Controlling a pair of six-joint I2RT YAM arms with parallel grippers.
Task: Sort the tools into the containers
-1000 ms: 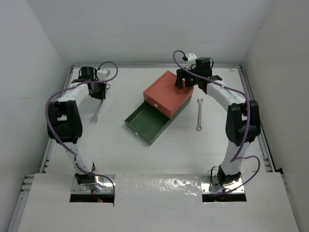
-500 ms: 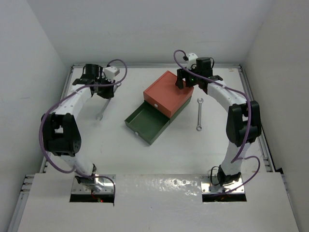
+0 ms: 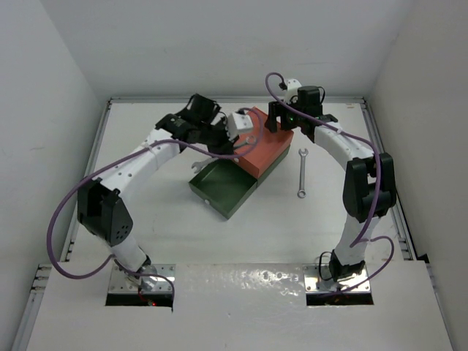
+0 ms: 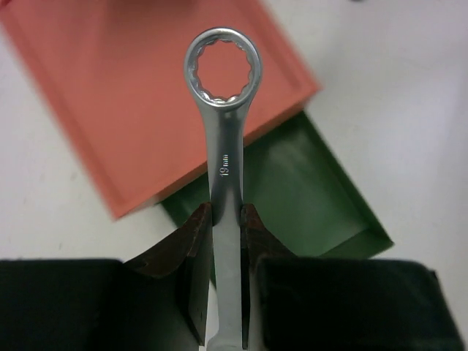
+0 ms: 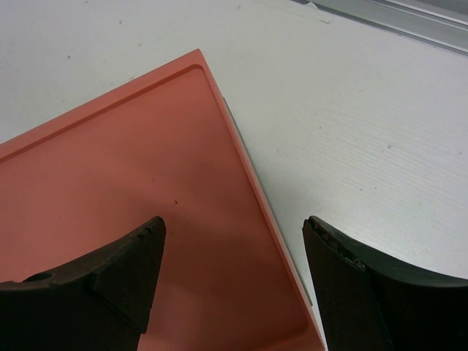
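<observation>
My left gripper is shut on a silver wrench and holds it by the shank, ring end forward, above the boxes. The wrench's lower end shows in the top view. The orange-red box lies on the dark green box, whose open drawer sticks out to the near left. My right gripper is open and empty over the orange-red box's far right edge. A second silver wrench lies on the table right of the boxes. No black rod tools show.
White walls enclose the table on the left, back and right. A metal rail runs along the far edge. Purple cables loop from both arms.
My left arm has swung right from the table's far left side to above the boxes, carrying the wrench. The right arm has not moved.
</observation>
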